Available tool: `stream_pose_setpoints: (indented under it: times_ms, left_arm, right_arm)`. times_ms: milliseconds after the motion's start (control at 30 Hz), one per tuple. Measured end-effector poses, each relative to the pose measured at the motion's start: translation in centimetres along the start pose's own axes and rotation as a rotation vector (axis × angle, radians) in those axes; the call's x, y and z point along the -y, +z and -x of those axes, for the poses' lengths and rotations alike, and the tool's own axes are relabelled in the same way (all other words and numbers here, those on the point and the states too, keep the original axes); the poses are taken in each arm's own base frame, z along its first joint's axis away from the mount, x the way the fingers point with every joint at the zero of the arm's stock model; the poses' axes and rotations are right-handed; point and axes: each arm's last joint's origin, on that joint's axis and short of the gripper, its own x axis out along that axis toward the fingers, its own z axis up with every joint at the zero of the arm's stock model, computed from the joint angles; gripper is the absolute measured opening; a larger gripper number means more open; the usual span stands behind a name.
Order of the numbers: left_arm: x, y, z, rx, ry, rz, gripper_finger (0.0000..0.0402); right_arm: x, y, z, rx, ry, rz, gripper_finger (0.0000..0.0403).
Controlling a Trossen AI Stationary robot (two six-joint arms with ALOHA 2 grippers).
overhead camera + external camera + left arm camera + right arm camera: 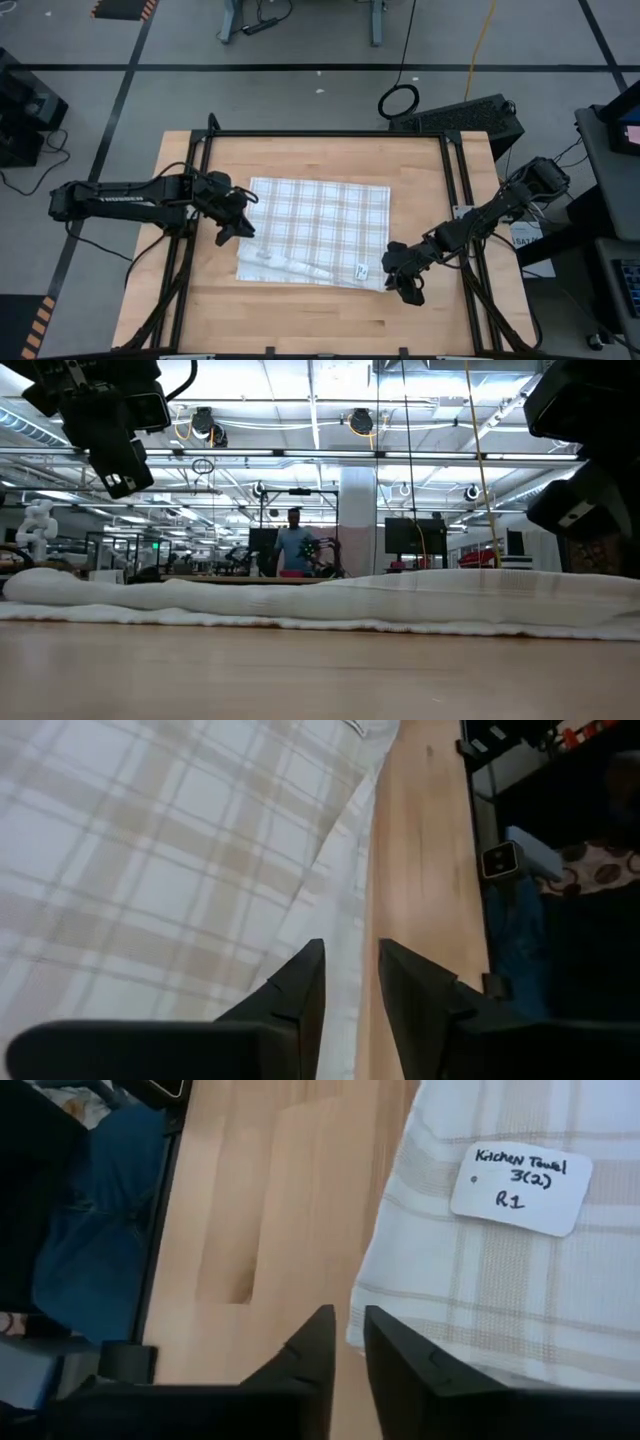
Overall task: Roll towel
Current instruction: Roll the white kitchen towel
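towel (pixel 318 228) flat on table (pixel 300 320) | person (pixel 294 548) behind | tag (pixel 520 1188) at edge

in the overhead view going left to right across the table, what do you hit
left hand at the towel's left edge → towel, lying flat with its near edge folded over → small white tag close to the towel's near right corner → right hand just off that corner, over bare table

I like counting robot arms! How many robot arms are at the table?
2. The left gripper hangs over the towel's left edge; the right gripper is off its near right corner.
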Motion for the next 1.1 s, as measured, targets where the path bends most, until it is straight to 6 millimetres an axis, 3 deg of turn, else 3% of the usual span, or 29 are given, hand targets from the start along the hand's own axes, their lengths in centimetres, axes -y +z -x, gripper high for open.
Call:
stream_pose_setpoints:
  times_ms: [200, 467, 733, 1100]
  left_arm:
    - [0.4, -0.3, -0.4, 0.001, 0.073, 0.075, 0.0102]
    - [0.3, -1.0, -1.3, 0.029, 0.341, 0.146, 0.0102]
    - [-0.3, -2.4, -4.1, -0.127, 0.556, 0.156, 0.0102]
    - [-0.7, -4.0, -7.3, -0.299, 0.648, 0.172, 0.0102]
  right_arm:
    - [0.1, 0.1, 0.0, 0.029, -0.042, 0.026, 0.0015]
    - [0.0, 0.3, 0.0, 0.064, -0.054, 0.09, 0.0001]
    - [0.1, 0.7, 0.1, 0.122, -0.11, 0.163, 0.0001]
    - [0.1, 0.7, 0.1, 0.127, -0.127, 0.199, 0.0001]
